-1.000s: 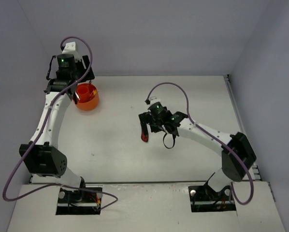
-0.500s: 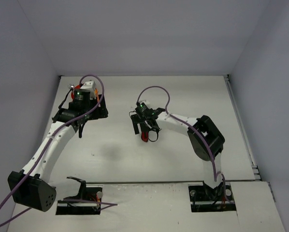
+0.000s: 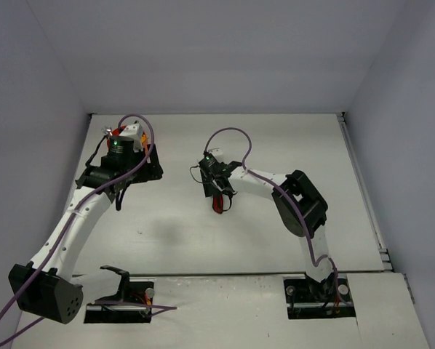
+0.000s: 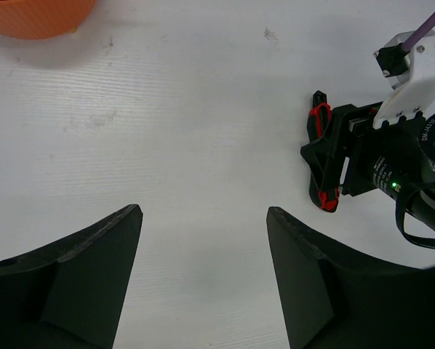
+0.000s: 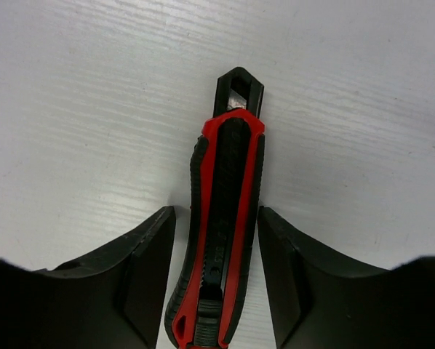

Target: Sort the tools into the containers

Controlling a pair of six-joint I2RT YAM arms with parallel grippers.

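Currently the knife lies flat on the table; the right end effector straddles its handle, spread and not yet pinching, while the left end effector hangs spread and empty. Judged light, stiff and grippy: clamp mid-handle, clear of the blade tip. Its butt is cropped; the tub shows only a rim.

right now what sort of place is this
Likely a robot lab test cell: plain grey walls box in a white table, the left arm and right arm are bolted at its near edge, with a red-black utility knife and an orange tub on it.
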